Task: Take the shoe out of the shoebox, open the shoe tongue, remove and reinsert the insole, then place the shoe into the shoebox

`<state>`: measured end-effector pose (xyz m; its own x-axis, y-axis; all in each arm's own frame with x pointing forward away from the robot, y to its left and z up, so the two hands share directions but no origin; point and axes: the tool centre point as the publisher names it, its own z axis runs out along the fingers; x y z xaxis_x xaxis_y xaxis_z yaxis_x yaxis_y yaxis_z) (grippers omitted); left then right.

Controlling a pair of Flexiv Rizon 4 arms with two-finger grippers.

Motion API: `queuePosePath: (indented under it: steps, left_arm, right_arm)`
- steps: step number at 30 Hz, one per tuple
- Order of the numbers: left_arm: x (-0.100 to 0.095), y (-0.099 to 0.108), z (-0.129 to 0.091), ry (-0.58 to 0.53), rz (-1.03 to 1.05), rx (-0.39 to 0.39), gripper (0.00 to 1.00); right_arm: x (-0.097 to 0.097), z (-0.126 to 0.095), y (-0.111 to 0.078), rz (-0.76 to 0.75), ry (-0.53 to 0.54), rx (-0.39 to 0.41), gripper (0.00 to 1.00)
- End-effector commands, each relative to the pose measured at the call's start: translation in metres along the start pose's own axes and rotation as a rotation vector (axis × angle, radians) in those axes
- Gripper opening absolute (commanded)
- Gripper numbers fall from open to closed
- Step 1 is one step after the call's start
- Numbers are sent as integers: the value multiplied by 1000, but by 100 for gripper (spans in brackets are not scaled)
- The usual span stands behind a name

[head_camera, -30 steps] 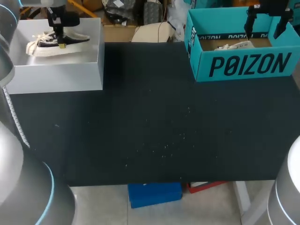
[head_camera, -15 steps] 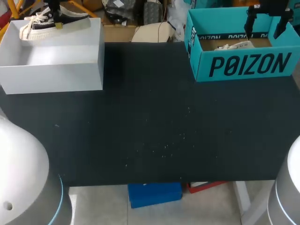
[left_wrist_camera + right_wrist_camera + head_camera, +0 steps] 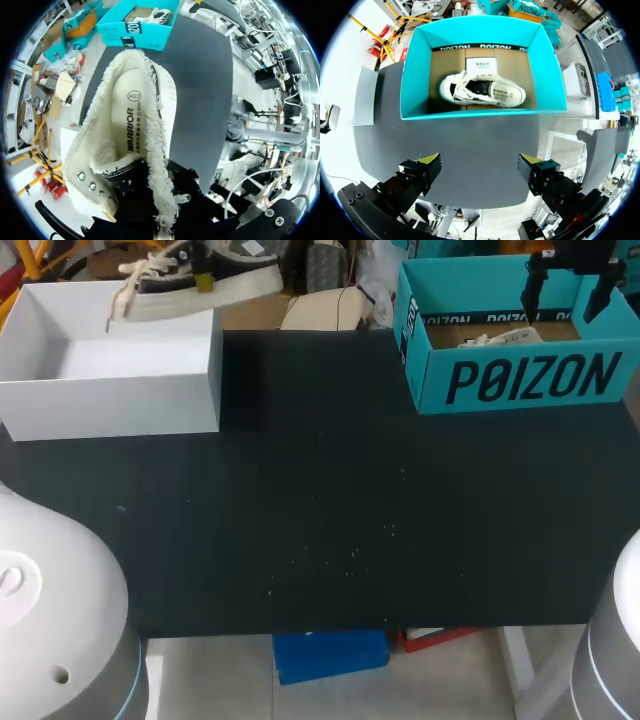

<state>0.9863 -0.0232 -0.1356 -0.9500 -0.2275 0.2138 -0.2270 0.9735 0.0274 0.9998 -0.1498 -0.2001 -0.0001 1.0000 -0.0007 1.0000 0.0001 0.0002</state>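
While the left fingers (image 3: 204, 282) grip the shoe (image 3: 190, 285) and hold it in the air, only 1 yellow tip shows in the head view, pressed on the shoe's side. The shoe hangs over the far rim of the white shoebox (image 3: 120, 390), sole roughly level, w/ laces (image 3: 122, 298) dangling toward the box.

Count: 2 shoeboxes, 2 shoes, 2 arms.

Box 1, the white one, sits at the table's (image 3: 320, 520) far left corner, open top, no shoe in it. Box 2, the teal shoebox (image 3: 520, 380), sits at the far right corner, well apart from box 1, and holds the second shoe (image 3: 500, 338).

Left wrist view: the shoe (image 3: 135, 125) fills the area at the fingers, opening facing the camera. Its cream insole (image 3: 131, 115) is inside, frayed cream collar round it, 3 metal eyelets (image 3: 85, 182) on one flap, black fabric near the wrist. The fingers are hidden behind the shoe here. Beyond lie the table (image 3: 205, 75) and the teal shoebox (image 3: 135, 35).

Right wrist view: the right fingers (image 3: 426, 162) stand wide apart, both yellow tips visible, nothing btwn them. They hang above the table (image 3: 470, 140) just short of the teal shoebox (image 3: 415, 75). Inside, the second shoe (image 3: 482, 92) sits upright on brown card, 1 white label (image 3: 480, 64) just past it.
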Motion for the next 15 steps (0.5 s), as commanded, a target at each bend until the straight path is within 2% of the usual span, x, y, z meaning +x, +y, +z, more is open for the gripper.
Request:
queuePosePath:
  steps: [1, 6, 15]
  left_arm:
    - [124, -38, 26, -558, 16, -15, 0]
    - [143, -61, 48, -561, 41, 32, 0]
    - [155, -90, 92, -598, 88, 61, 0]
  right_arm:
    - [0, 0, 0, 0, 0, 0, 100]
    - [0, 0, 0, 0, 0, 0, 100]
    - [0, 0, 0, 0, 0, 0, 100]
